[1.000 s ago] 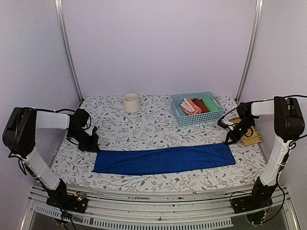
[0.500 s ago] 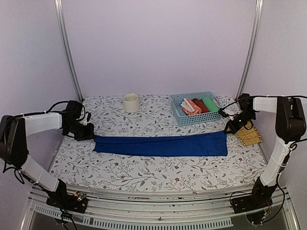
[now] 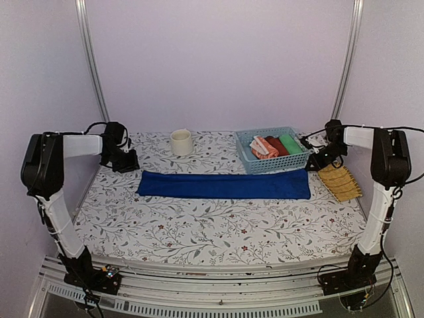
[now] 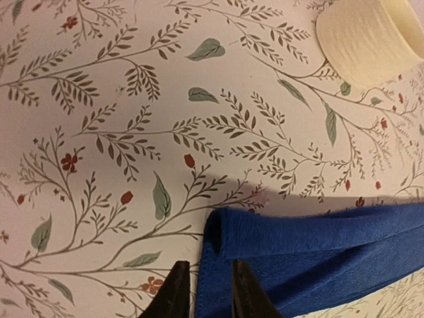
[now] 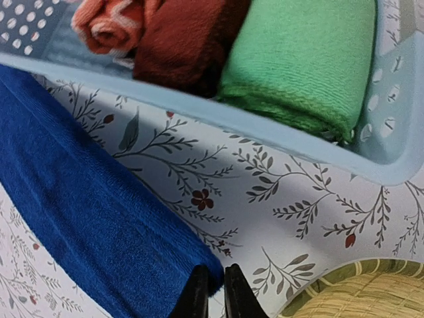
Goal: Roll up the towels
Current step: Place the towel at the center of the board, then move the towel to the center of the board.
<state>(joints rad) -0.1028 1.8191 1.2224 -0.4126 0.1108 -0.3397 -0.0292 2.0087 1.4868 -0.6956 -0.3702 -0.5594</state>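
Observation:
The royal blue towel (image 3: pixel 224 185) lies as a long narrow strip across the middle of the table, with its far edge folded over in the left wrist view (image 4: pixel 318 252). My left gripper (image 3: pixel 134 167) is opening at its left end (image 4: pixel 207 291). My right gripper (image 3: pixel 311 167) is opening at its right corner (image 5: pixel 215 295), and the towel shows in that view too (image 5: pixel 79 199). The orange-salmon towel (image 3: pixel 263 147) with white shapes lies rolled in the blue basket (image 3: pixel 278 163), also in the right wrist view (image 5: pixel 109 23).
The basket's rim (image 5: pixel 132 87) is just beyond the right gripper; it also holds a red roll (image 3: pixel 275 145) and a green roll (image 3: pixel 290 143). A cream cup (image 3: pixel 181 142) stands at the back, left of the basket. A woven mat (image 3: pixel 340 183) lies at the right edge.
Both grippers have moved toward the back of the table, drawing the blue towel with them. The towel now lies farther back and looks narrower.

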